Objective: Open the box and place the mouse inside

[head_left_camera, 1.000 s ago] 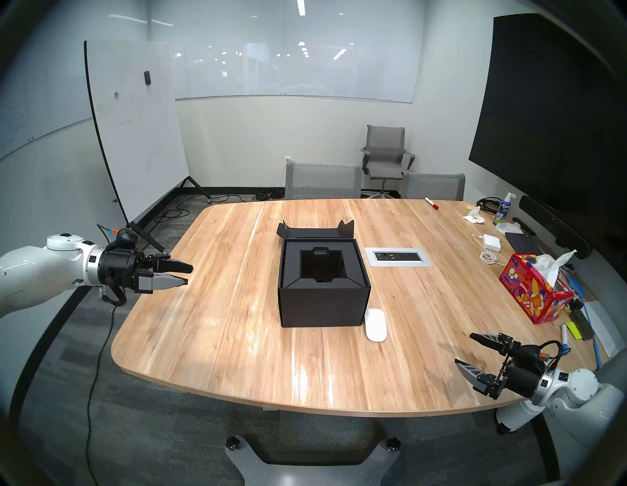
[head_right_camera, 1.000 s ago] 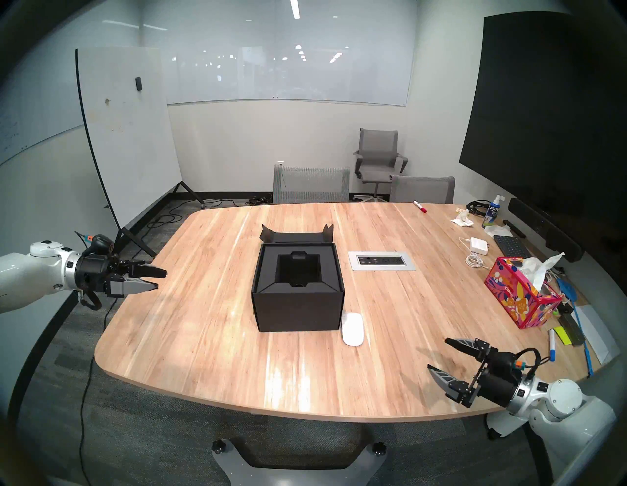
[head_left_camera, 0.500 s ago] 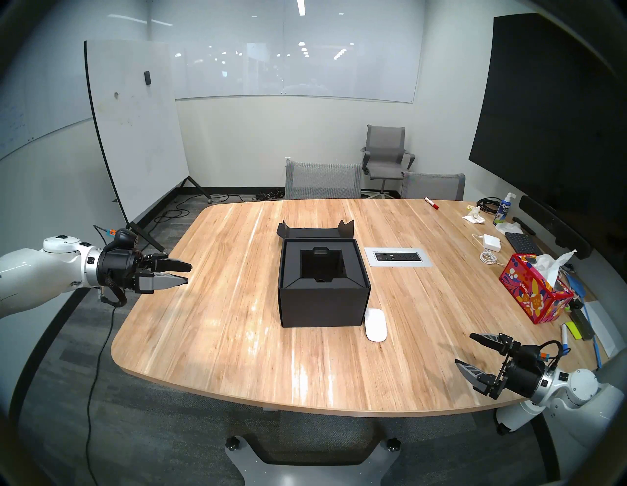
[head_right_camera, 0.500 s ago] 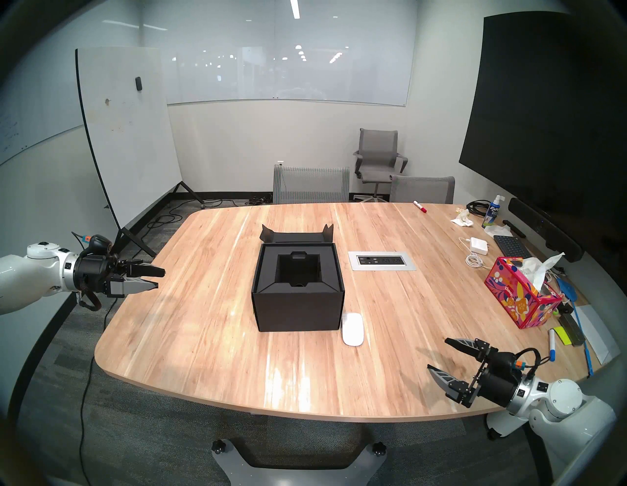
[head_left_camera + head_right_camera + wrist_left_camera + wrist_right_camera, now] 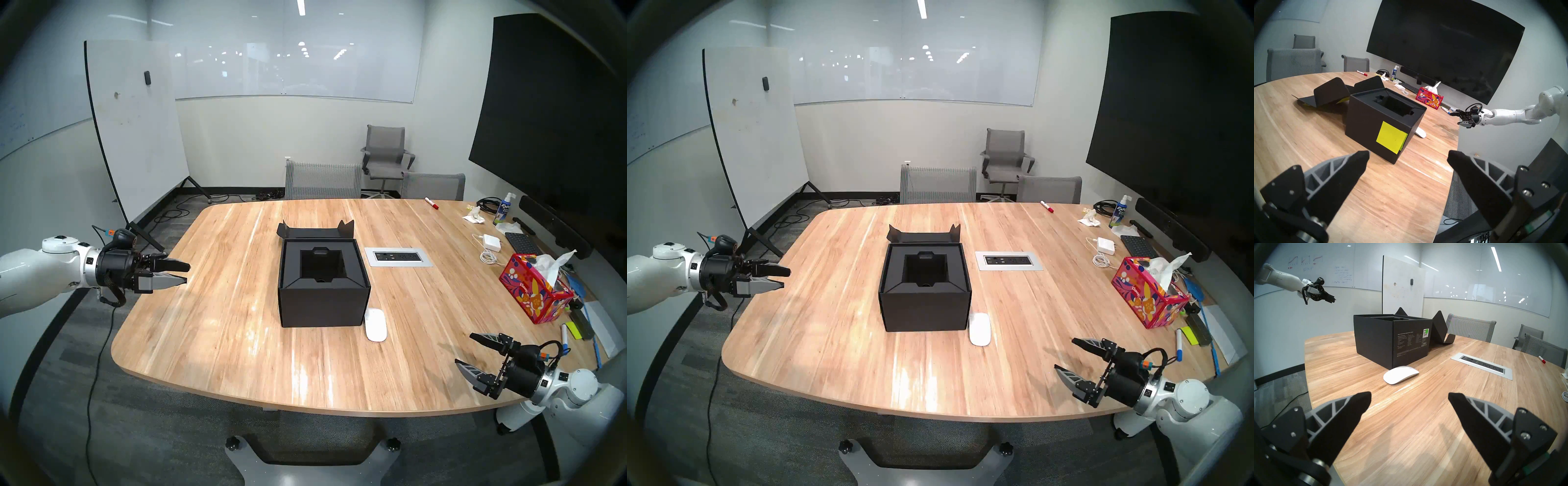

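The black box (image 5: 322, 305) (image 5: 925, 310) stands mid-table with its lid flap (image 5: 314, 232) folded back behind it, showing an empty recessed insert (image 5: 322, 264). A yellow-green sticky note (image 5: 1391, 137) is on its left side. The white mouse (image 5: 375, 324) (image 5: 980, 329) (image 5: 1401, 374) lies on the table at the box's front right corner. My left gripper (image 5: 187, 273) (image 5: 1408, 157) hovers open at the table's left edge, well away from the box. My right gripper (image 5: 464, 349) (image 5: 1409, 400) is open and empty, low over the front right of the table, facing the mouse.
A metal power-outlet panel (image 5: 398, 257) is set into the table right of the box. A red floral tissue box (image 5: 534, 292), white power adapter (image 5: 492, 242), keyboard (image 5: 522, 242), spray bottle (image 5: 504, 208) and markers crowd the right edge. Chairs stand at the far side.
The left arm has drifted slightly back to the left. The right arm, box and mouse have not moved.
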Tool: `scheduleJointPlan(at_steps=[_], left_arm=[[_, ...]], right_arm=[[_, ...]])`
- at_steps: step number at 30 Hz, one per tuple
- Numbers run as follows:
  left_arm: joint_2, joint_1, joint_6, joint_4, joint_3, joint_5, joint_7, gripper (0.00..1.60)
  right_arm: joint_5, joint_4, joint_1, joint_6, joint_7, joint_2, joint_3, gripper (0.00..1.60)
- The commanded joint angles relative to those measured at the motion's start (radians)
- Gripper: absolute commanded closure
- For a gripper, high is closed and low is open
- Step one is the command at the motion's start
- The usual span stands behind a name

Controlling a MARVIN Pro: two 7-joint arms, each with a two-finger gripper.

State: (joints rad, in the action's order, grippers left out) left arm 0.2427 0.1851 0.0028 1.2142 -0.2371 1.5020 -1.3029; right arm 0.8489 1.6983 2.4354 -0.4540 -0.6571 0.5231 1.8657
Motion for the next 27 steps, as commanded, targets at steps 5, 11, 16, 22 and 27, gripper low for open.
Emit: scheduleJointPlan(at_steps=[5,11,16,22,27], left_arm=[[-0.005,-0.003,-0.030,0.002,0.011,0.023,0.001,0.00],[-0.005,-0.004,-0.032,0.002,0.010,0.024,0.000,0.00],[-0.005,-0.005,-0.032,0.002,0.009,0.025,0.000,0.00],[-0.005,-0.006,-0.032,0.002,0.008,0.025,0.000,0.00],[-0.005,-0.006,-0.033,0.002,0.007,0.026,0.000,0.00]], right_arm=[[0.002,0.003,0.000,0.000,0.000,0.000,0.005,0.00],[0.002,0.003,0.000,0.000,0.000,0.000,0.005,0.00],[0.002,0.003,0.000,0.000,0.000,0.000,0.005,0.00],[0.002,0.003,0.000,0.000,0.000,0.000,0.005,0.00],[0.002,0.003,0.000,0.000,0.000,0.000,0.005,0.00]])
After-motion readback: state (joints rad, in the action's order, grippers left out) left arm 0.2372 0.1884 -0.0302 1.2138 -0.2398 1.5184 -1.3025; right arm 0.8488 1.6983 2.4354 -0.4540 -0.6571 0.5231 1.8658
